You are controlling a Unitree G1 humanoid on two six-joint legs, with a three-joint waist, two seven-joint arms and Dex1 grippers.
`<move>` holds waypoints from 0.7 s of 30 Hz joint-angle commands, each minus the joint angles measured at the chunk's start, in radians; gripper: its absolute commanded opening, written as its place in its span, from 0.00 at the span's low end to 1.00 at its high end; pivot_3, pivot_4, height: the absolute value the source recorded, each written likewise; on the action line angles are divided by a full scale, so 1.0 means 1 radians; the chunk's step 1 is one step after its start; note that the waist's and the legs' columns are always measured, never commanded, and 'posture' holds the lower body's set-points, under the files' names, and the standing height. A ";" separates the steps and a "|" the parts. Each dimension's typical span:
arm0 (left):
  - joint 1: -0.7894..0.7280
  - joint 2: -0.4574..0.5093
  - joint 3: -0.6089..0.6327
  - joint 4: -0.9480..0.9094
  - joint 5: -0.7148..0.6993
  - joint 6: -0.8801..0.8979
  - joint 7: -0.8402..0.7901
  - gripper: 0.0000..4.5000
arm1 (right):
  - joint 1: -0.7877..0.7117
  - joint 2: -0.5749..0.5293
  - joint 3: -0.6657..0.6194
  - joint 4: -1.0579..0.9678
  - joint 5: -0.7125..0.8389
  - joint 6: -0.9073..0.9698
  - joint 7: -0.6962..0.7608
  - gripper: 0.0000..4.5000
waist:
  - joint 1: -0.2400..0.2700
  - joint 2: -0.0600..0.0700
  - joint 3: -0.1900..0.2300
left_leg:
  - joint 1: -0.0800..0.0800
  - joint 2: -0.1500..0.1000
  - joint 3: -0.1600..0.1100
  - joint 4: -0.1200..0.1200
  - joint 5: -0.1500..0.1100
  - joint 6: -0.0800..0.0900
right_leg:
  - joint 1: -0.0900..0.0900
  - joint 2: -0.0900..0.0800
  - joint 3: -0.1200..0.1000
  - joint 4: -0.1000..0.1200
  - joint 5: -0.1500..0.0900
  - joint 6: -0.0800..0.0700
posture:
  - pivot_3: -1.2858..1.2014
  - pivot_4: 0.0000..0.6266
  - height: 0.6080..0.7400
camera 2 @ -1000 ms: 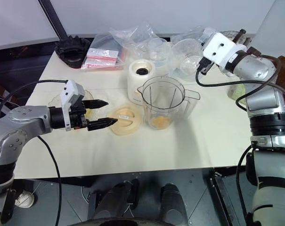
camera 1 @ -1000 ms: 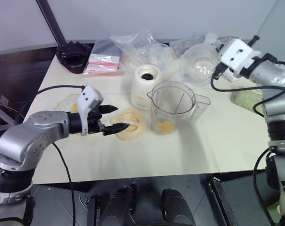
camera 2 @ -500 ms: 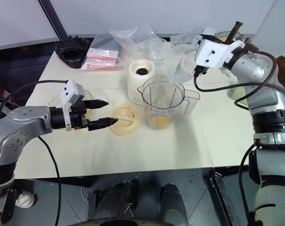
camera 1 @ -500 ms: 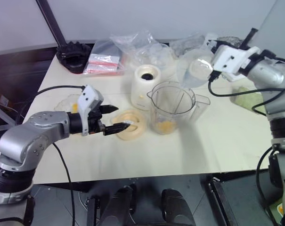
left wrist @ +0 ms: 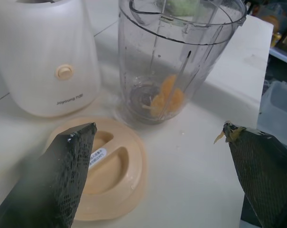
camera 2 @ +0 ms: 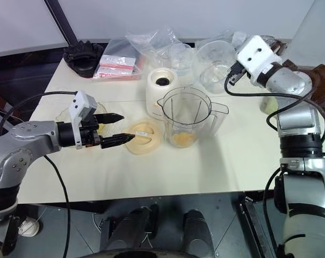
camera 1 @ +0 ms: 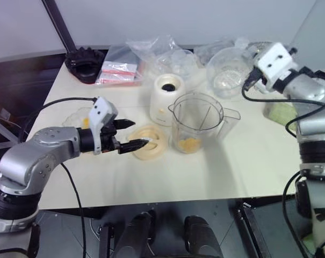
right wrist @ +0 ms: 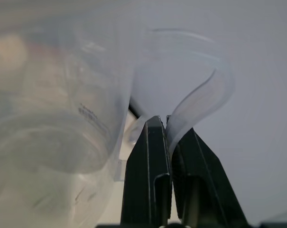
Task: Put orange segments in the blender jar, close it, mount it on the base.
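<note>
Orange segments (camera 1: 188, 144) now sit in the jar (camera 1: 197, 122), mid-frame. Right gripper (right wrist: 168, 124), pinched on the clear bowl (camera 1: 227, 72), has swung it back upright, upper right. Left gripper (camera 1: 131, 135) wide open, empty, by the lid (camera 1: 150, 143) — closing's next, I'd guess.

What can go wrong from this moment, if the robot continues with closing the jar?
1. The right gripper pinches the clear bowl only by its thin handle, so the bowl may slip or tip while being carried.
2. The open left gripper hovers at the lid, close to the blender jar; reaching in might knock the jar, which holds the orange segments.
</note>
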 commanded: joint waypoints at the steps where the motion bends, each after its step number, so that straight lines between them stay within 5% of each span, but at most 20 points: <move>1: -0.012 -0.007 0.030 -0.017 -0.025 -0.006 0.001 1.00 | 0.011 0.017 -0.192 -0.084 0.106 0.176 -0.144 0.01 | 0.003 0.000 0.000 | 0.000 0.000 0.000 0.000 0.000 0.000 | 0.000 0.000 0.000 0.000 0.000 0.000 | 0.52 0.24 1.00; 9: 0.003 0.001 0.024 -0.026 -0.033 -0.001 0.005 1.00 | 0.248 0.072 -0.403 -0.090 0.127 0.273 -0.393 0.01 | 0.011 0.000 -0.001 | 0.000 0.000 0.000 0.000 0.000 0.000 | 0.000 0.000 0.000 0.000 -0.001 -0.003 | 0.52 0.24 1.00; 21: -0.017 0.000 0.030 -0.058 -0.096 0.044 0.008 1.00 | 0.439 0.216 -0.454 0.048 0.153 0.080 -0.581 0.01 | -0.006 0.002 -0.001 | 0.001 0.000 0.003 0.000 0.001 0.002 | 0.000 0.001 0.004 0.000 -0.002 -0.003 | 0.52 0.24 1.00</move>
